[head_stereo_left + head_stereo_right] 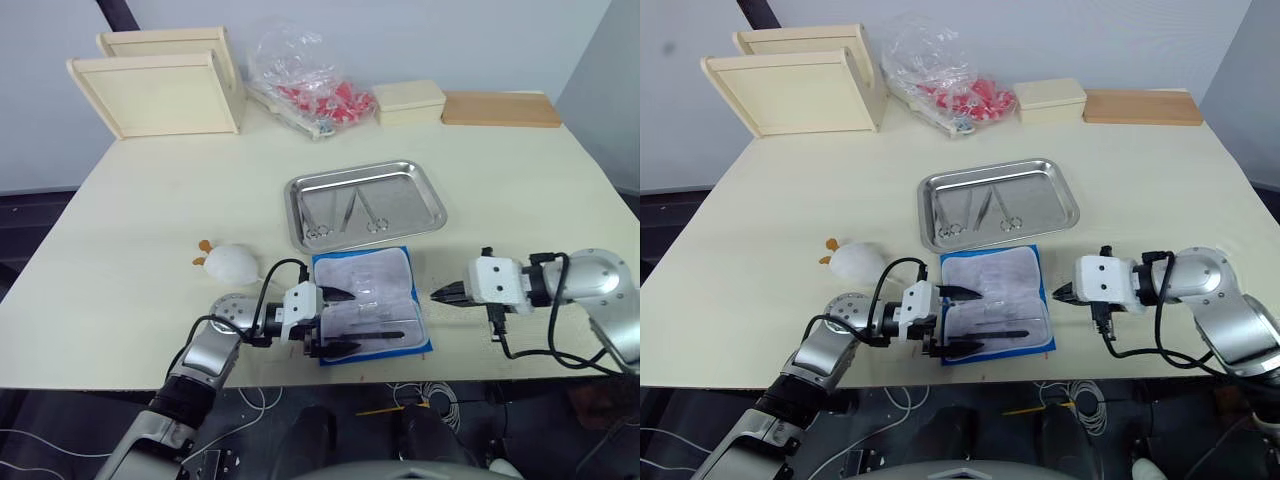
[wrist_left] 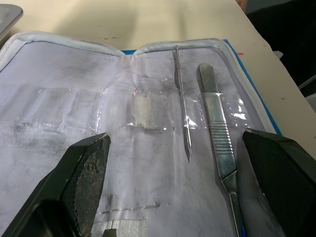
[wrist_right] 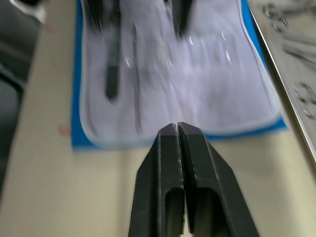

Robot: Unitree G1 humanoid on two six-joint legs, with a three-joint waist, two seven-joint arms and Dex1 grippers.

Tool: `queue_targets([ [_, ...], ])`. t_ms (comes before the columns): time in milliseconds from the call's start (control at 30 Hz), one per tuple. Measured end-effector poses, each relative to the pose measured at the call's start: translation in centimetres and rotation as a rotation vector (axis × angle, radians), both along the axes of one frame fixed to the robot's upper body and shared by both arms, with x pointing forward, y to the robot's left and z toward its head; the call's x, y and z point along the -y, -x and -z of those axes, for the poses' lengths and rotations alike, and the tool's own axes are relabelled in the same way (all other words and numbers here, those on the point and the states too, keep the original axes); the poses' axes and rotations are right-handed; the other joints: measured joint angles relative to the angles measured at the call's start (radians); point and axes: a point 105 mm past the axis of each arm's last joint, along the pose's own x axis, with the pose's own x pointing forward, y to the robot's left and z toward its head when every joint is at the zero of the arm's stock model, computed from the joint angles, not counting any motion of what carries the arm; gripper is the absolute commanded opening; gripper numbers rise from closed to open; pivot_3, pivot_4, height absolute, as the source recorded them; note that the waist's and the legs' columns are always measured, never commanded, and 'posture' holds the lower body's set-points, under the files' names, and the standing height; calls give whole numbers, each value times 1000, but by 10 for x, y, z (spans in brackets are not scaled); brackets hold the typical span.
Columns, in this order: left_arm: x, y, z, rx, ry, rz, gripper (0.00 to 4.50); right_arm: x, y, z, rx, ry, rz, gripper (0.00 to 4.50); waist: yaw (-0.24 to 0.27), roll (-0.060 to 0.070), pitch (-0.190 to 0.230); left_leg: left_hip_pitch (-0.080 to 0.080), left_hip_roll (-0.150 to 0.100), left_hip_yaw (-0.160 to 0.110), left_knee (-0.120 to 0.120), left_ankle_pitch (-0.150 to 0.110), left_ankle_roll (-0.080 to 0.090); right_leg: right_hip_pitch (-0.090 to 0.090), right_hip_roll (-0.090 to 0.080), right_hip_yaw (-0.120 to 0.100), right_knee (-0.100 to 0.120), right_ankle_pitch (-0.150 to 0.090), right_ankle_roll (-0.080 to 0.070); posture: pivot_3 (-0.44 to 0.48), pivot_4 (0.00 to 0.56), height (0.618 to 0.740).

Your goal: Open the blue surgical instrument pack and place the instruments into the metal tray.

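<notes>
left gripper [image 1: 337,322] is hovering jaws spread over the opened blue surgical instrument pack [image 1: 370,303] at lower centre, holding still; right gripper [image 1: 437,295] is moving toward the pack, jaws pressed together, below the metal tray [image 1: 364,204].

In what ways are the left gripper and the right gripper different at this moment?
The left gripper is open, its fingers spread over the opened blue pack, either side of the two tools left in it. The right gripper is shut and moving toward the pack, over bare table. Both point inward at the pack.
</notes>
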Motion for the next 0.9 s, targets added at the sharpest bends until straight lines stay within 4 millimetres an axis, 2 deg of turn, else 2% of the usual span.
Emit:
queue_targets([
  [33,0,0,0,0,-1,0,4500,-4,-1,3,-10,-25,15,1859,-1,0,0,0,0,0,0,0,0,0,0,0,0,0,0,0,150,740],
  [67,0,0,0,0,-1,0,4500,-5,0,4,-14,-31,15,2018,-1,0,0,0,0,0,0,0,0,0,0,0,0,0,0,0,150,740],
  [100,0,0,0,0,-1,0,4500,-7,-1,5,-14,-38,17,2370,-1,0,0,0,0,0,0,0,0,0,0,0,0,0,0,0,150,740],
  [200,0,0,0,-1,-1,0,4500,-12,-2,10,-24,-66,32,2370,0,0,0,0,0,0,0,0,0,0,0,0,0,0,0,0,150,740],
  [533,-1,0,0,-1,-2,1,4500,-20,-6,44,-127,-72,76,2370,-1,0,0,0,-1,0,0,0,0,0,0,0,0,0,0,0,150,740],
  [767,-1,0,0,-1,-3,-3,4500,-22,-10,54,-144,-73,74,2370,-3,0,0,1,-1,0,0,0,0,0,1,0,1,0,0,0,150,740],
  [867,-2,0,1,-1,-2,-6,4500,-22,-11,56,-153,-76,77,1726,-3,0,-1,1,-1,0,0,0,0,1,1,0,1,0,1,0,150,740],
  [900,-2,0,1,-1,-3,-8,4500,-22,-11,56,-157,-73,73,1150,-3,0,-1,1,-1,0,0,0,0,1,1,0,1,0,0,0,150,740],
])
